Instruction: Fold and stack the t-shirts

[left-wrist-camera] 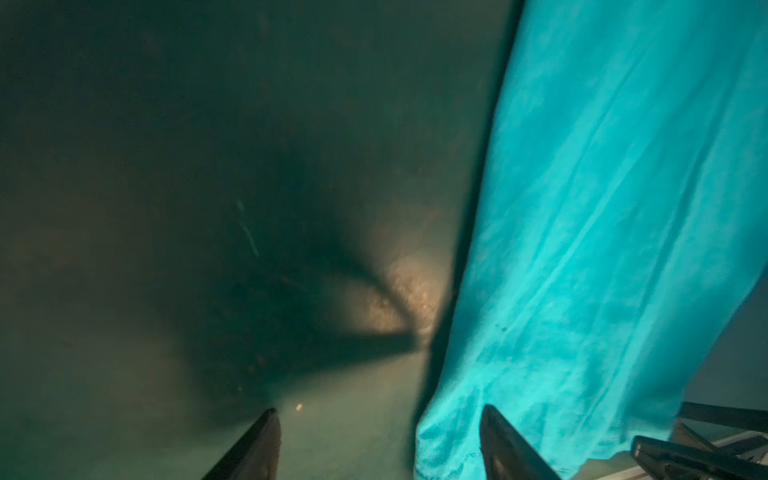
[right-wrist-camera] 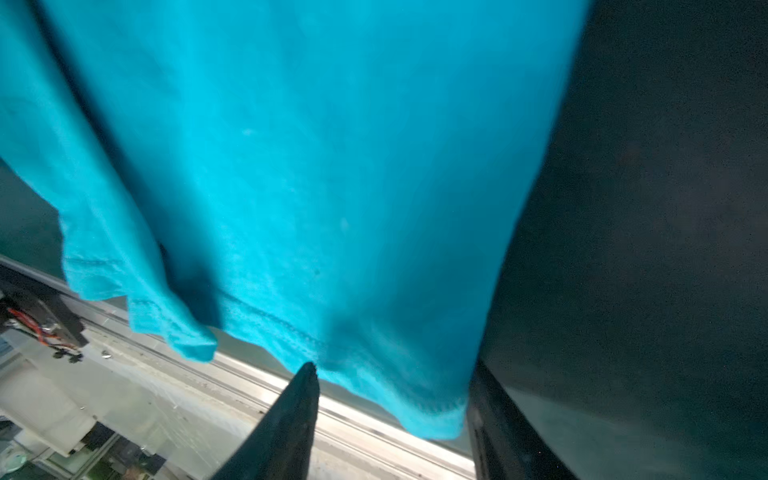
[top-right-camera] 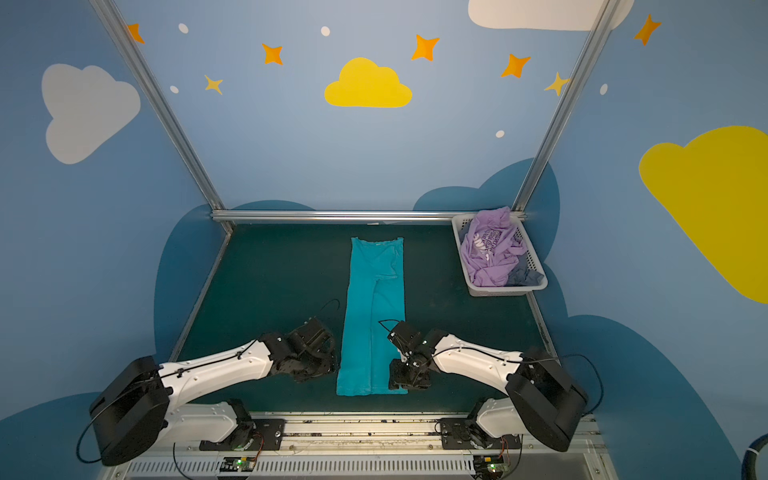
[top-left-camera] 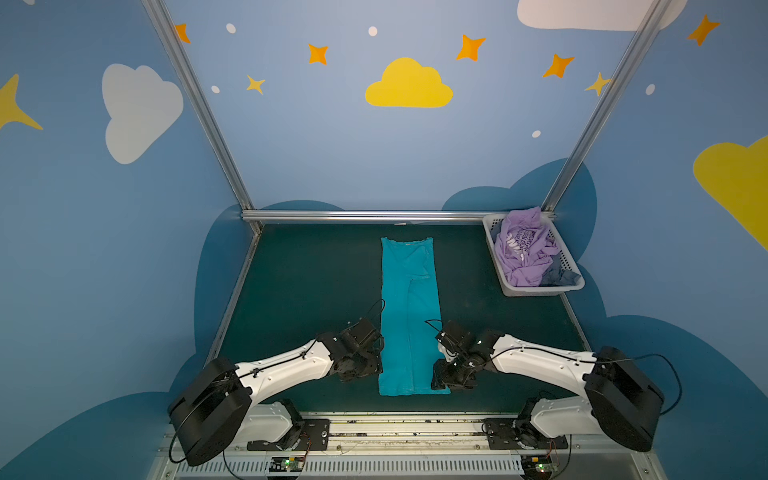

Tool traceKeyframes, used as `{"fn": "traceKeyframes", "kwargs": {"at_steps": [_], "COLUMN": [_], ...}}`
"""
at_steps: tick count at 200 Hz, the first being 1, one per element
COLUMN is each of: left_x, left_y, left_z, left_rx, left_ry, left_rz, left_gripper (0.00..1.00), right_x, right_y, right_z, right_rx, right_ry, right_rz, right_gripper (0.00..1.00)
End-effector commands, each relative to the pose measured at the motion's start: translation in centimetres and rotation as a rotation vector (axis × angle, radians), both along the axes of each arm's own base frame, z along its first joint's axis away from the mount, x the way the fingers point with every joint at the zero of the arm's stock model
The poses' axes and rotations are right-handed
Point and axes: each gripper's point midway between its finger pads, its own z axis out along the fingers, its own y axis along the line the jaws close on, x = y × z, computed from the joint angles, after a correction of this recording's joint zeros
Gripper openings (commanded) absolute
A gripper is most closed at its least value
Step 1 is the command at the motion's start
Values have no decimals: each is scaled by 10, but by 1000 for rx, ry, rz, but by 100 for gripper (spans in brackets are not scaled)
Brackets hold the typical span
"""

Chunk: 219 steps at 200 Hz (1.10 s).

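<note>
Teal t-shirt (top-left-camera: 409,316): long strip on counter (top-left-camera: 311,270), axis running away from robot; near hem corners lie within left jaws and right jaws; both spread open, gripping nothing.

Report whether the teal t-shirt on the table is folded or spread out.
Partly folded: the teal cloth t-shirt lies flat as one long narrow strip, both sides turned in to a middle seam; no crosswise fold yet.

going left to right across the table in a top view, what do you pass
left gripper → teal t-shirt → right gripper, over that shirt's near right corner → white basket holding the lavender t-shirt
</note>
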Motion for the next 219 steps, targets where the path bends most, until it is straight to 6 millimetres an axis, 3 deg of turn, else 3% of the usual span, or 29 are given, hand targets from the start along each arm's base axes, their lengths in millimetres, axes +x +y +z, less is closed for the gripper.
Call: {"fn": "traceKeyframes", "kwargs": {"at_steps": [1,26,55,90,105,123,143,156,189,219], "left_x": [-4,-16,-33,-35,-32,-29,-8,11,78,143], "left_y": [-12,-21,-22,-30,-33,-32,-28,-28,-32,-33], "left_z": [-6,-18,-28,-30,-30,-23,-3,13,49,63], "left_rx": [-46,-65,-39,-26,-12,33,73,61,-1,-39], "left_ry": [17,61,109,129,132,133,87,57,-28,-74], "left_rz": [42,31,10,-14,-32,-56,-47,-42,9,68], "left_gripper": [75,70,58,35,20,5,4,4,4,4], "right_x": [-11,-9,-10,-10,-7,2,17,41,98,156], "right_y": [4,2,-4,-4,-2,3,4,14,21,19], "right_z": [-12,-8,-4,-5,-6,2,16,40,77,88], "right_rx": [21,21,30,37,36,56,90,164,241,244], "right_ry": [71,51,31,42,50,41,22,-17,-76,-107], "right_rz": [7,-4,-25,-48,-56,-62,-82,-100,-138,-188], "right_gripper": [57,57,48,27,12,1,0,1,0,0]}}
